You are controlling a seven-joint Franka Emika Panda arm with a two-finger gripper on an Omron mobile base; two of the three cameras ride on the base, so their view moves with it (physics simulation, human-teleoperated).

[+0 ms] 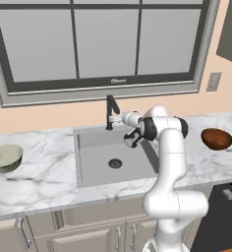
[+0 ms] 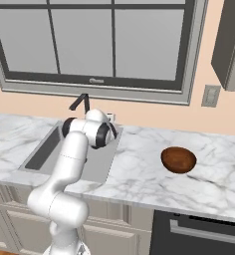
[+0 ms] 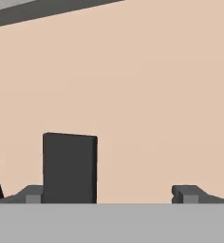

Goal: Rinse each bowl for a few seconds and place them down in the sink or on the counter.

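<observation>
1. Beige cabinet doors [image 1: 78, 231] with metal handles lay nearest the left base camera, cut off by the frame's bottom edge.
2. Gripper [image 3: 109, 194] faced the peach wall; its two dark fingertips [image 3: 33, 194] stood wide apart with a dark slab showing between them. In the left base view the gripper [image 1: 117, 118] was partly hidden against the thin black faucet [image 1: 110, 110], so contact could not be judged.
3. Flat dark upright slab [image 3: 70, 168] rose beside the left fingertip in the hand view; hard to identify.
4. Grey rectangular sink [image 1: 96, 147] held only its round dark drain [image 1: 115, 163]; the arm hid the basin's right wall.
5. Greenish-beige bowl [image 1: 5, 157], lighter inside, sat on the white veined marble counter [image 1: 39, 177] at 9 o'clock of the sink, cut by the frame edge.
6. Reddish-brown bowl [image 1: 217, 139], smooth and rounded, sat tilted on the counter at 3 o'clock of the sink.
</observation>
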